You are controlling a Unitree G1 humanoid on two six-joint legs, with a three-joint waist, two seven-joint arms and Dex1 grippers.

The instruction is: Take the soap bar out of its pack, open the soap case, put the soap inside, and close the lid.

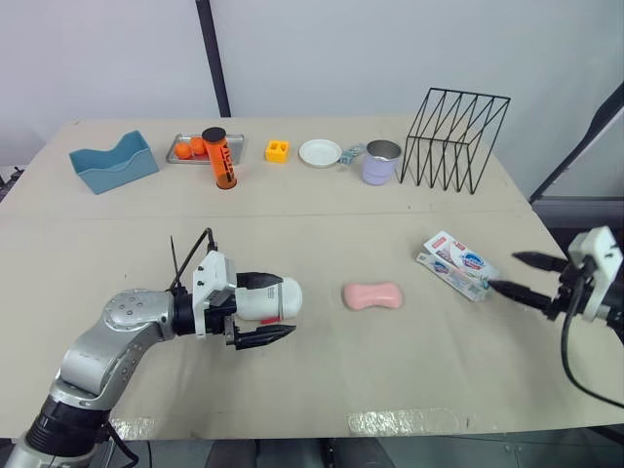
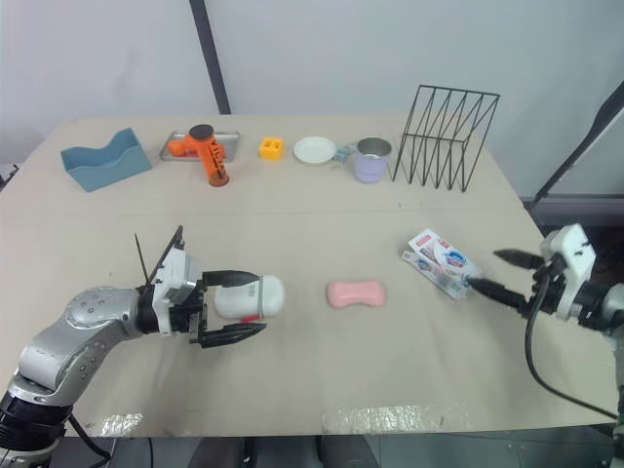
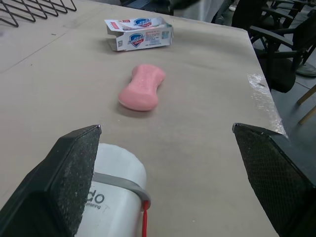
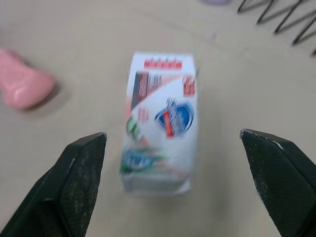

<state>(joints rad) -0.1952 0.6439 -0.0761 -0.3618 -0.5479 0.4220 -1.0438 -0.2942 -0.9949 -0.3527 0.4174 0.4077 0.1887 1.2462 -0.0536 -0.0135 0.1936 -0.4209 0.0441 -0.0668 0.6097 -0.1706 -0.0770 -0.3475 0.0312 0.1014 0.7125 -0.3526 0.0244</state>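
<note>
From the head camera, the pink soap bar (image 1: 372, 295) is lying bare on the table (image 1: 322, 380), already out of its pack (image 1: 458, 265). Its long axis is running left to right, from the white soap case (image 1: 265, 298) towards the pack. The left gripper (image 1: 288, 305) is reaching around the case with its jaws spread wide. The right gripper (image 1: 502, 271) is pointing at the pack, jaws also wide and holding nothing. The soap seems to be lying a little nearer the left gripper.

From the left wrist camera, the soap case (image 3: 116, 182) is sitting close against one finger and well apart from the other, so it is not being clamped. The letters "do" are showing on its side. The soap (image 3: 142, 88) is lying straight ahead, the pack (image 3: 139, 33) beyond it.

From the right wrist camera, the pack (image 4: 160, 123) is lying between the wide jaws, lengthwise along the fingers. Its blue and red logo is too blurred to read.
</note>
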